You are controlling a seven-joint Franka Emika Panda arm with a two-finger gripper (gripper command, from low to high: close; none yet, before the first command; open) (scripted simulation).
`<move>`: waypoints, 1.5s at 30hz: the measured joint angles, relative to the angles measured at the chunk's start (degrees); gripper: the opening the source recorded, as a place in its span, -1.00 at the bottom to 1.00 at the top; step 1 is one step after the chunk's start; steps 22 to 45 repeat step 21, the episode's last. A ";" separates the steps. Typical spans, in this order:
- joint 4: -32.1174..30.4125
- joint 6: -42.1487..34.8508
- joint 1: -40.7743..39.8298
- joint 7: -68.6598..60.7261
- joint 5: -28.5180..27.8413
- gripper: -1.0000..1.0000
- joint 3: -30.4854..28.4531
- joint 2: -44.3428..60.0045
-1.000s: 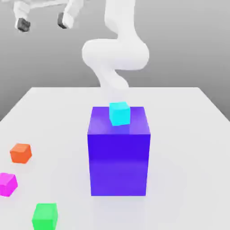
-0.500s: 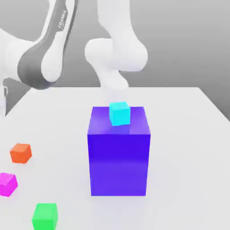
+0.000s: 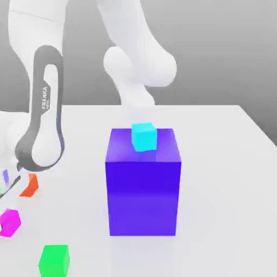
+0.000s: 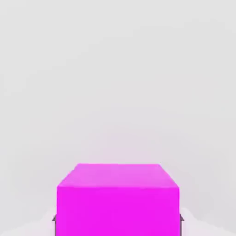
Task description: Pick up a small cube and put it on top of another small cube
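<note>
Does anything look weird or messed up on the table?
Nothing looks spilled or broken. The one slightly odd thing is the cyan cube: it sits up on the big blue block, while the green cube and orange cube are down on the table.

The arm has smooth white rounded segments and a dark grey band lettered "FRANKA".

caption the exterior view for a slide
Franka arm reaching down to the magenta cube, with the cyan cube on the blue block
</note>
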 joint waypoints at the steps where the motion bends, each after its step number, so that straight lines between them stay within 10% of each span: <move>1: -0.29 -1.05 0.22 0.24 -0.30 -1.00 -0.29 -1.36; 17: 1.86 -10.18 12.68 -2.68 -9.39 -1.00 8.37 -8.46; 18: 1.97 -8.54 12.87 -2.51 -9.68 1.00 8.23 -6.70; 45: 1.97 -8.54 12.87 -2.51 -9.68 1.00 8.23 -6.70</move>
